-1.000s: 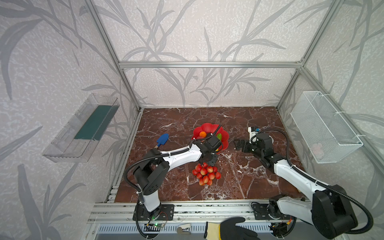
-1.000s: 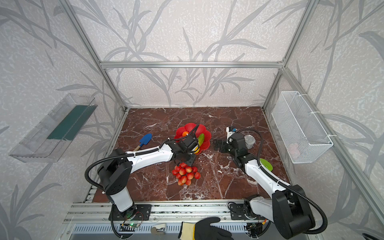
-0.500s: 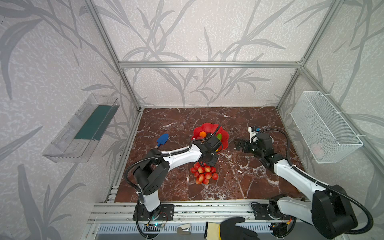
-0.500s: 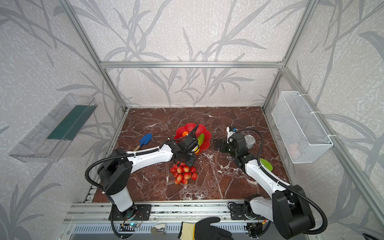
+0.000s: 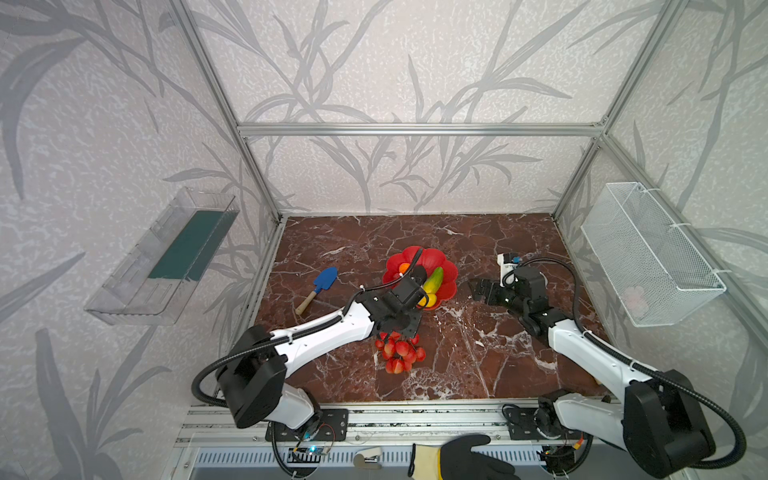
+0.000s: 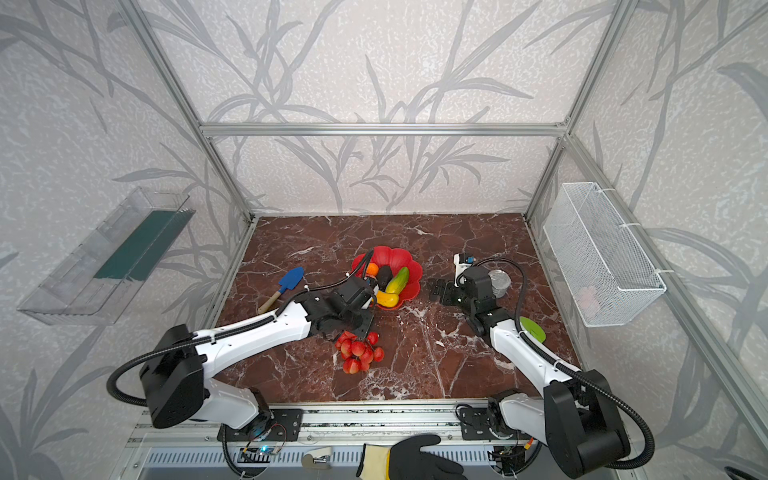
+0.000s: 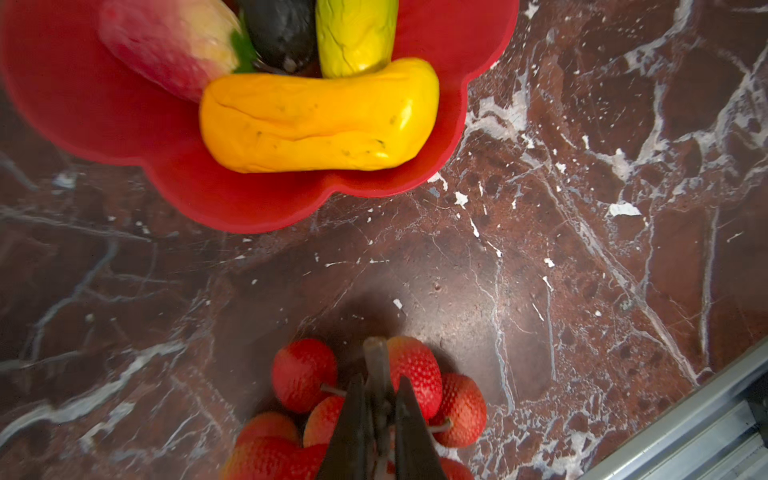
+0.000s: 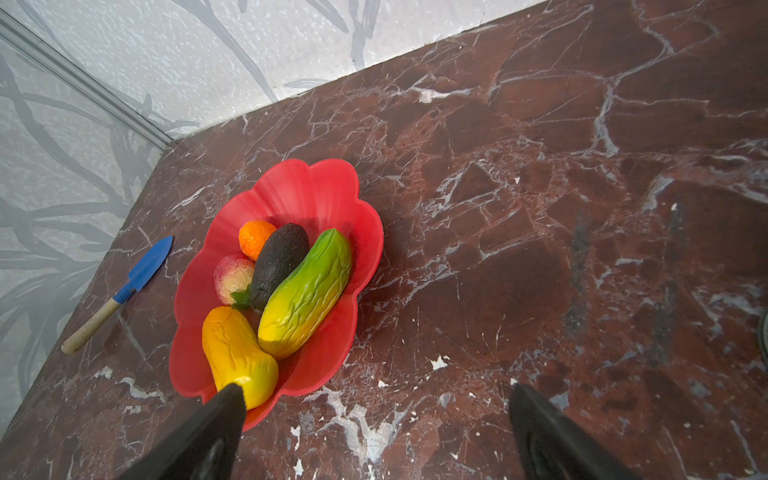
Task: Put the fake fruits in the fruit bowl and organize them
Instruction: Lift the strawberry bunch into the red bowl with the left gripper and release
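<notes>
Nearest us, the bunch of red plastic grapes (image 5: 399, 353) sits on our side of the bowl and outside it, low over the dark red marble tabletop (image 5: 478, 365). The left gripper (image 7: 378, 395) has its jaws clamped on the bunch's grey stem, and we cannot tell whether the lowest grapes touch the marble. Just beyond lies the shallow glossy red plastic bowl (image 8: 307, 183) with its scalloped flower rim. It holds the yellow-orange oblong fruit (image 8: 237, 357) at the near edge, then the green-yellow oblong fruit (image 8: 307, 291), the dark bumpy avocado (image 8: 278, 259), the red-cream strawberry (image 8: 232, 276) and the small orange (image 8: 255, 237). Beside the bowl on the right, the right gripper (image 8: 374, 395) hovers over bare marble, its jaws wide apart and empty. Left of the bowl lies a blue-bladed trowel with a wooden handle (image 5: 320, 284). Behind the right wrist stands a silver tin can (image 6: 498, 282).
</notes>
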You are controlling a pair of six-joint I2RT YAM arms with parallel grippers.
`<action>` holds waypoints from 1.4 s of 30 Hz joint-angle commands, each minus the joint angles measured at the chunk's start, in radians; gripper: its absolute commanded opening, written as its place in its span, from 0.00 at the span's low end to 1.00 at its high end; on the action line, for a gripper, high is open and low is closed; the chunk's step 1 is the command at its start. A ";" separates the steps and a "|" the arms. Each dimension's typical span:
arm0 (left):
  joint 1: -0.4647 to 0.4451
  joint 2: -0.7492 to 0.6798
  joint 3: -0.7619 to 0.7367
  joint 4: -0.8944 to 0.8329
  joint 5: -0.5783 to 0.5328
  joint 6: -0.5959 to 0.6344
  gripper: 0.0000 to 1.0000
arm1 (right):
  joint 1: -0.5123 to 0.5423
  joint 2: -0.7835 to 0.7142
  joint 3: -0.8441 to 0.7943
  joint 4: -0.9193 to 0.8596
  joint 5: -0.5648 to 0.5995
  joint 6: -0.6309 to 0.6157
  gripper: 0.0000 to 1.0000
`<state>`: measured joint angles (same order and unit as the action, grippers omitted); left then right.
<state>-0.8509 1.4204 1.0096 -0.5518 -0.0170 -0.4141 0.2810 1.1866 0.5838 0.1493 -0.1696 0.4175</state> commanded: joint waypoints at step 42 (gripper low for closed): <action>0.229 0.566 0.735 0.042 0.081 0.341 0.55 | -0.063 -0.120 0.026 -0.079 -0.030 -0.017 0.99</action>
<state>-0.6270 1.9892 1.7130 -0.5076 0.0517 -0.0814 0.2245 1.0588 0.5865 0.0769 -0.1925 0.4141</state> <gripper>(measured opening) 0.451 0.990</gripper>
